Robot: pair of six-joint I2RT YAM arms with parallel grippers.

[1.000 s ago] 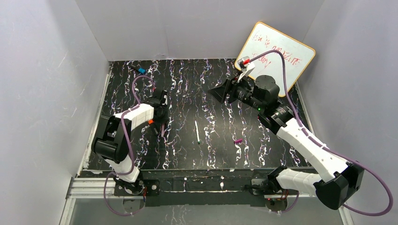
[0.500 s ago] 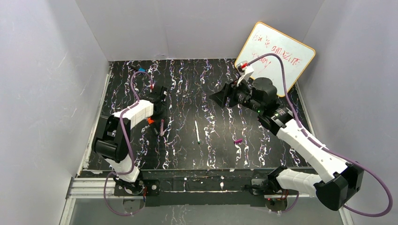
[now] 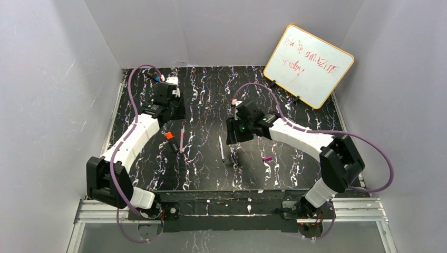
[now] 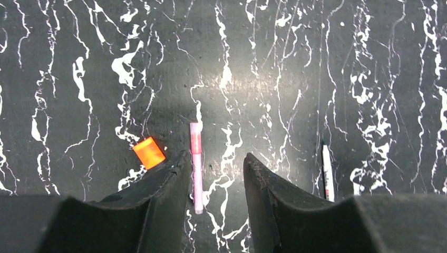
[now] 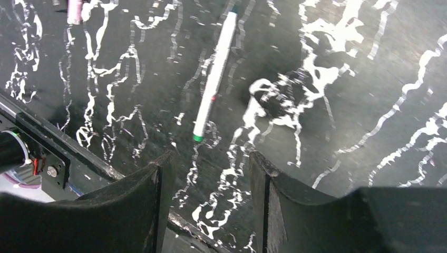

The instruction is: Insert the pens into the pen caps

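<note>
The thin pink pen point(image 3: 182, 138) lies on the black marbled table, left of centre. In the left wrist view the pink pen point(image 4: 196, 163) lies just inside my left finger. A stubby orange piece point(image 3: 169, 135) lies to its left, and in the left wrist view it point(image 4: 149, 153) sits beside that finger. A short black body point(image 3: 174, 146) adjoins the orange piece; whether they are joined I cannot tell. The thin white pen point(image 3: 221, 147) point(image 5: 213, 79) lies mid-table. The magenta cap point(image 3: 267, 158) lies to its right. I see no separate pale pink cap. My left gripper point(image 3: 178, 117) point(image 4: 215, 161) is open above the pink pen. My right gripper point(image 3: 232, 138) point(image 5: 211, 161) is open beside the white pen.
A whiteboard point(image 3: 308, 66) leans at the back right corner. A black marker with a blue end point(image 3: 158, 79) lies at the back left. Grey walls enclose the table on three sides. The metal rail point(image 3: 232, 208) runs along the near edge.
My right arm has swung down from near the whiteboard to low over the table by the white pen. My left gripper has drawn back from the pink pen and orange piece.
</note>
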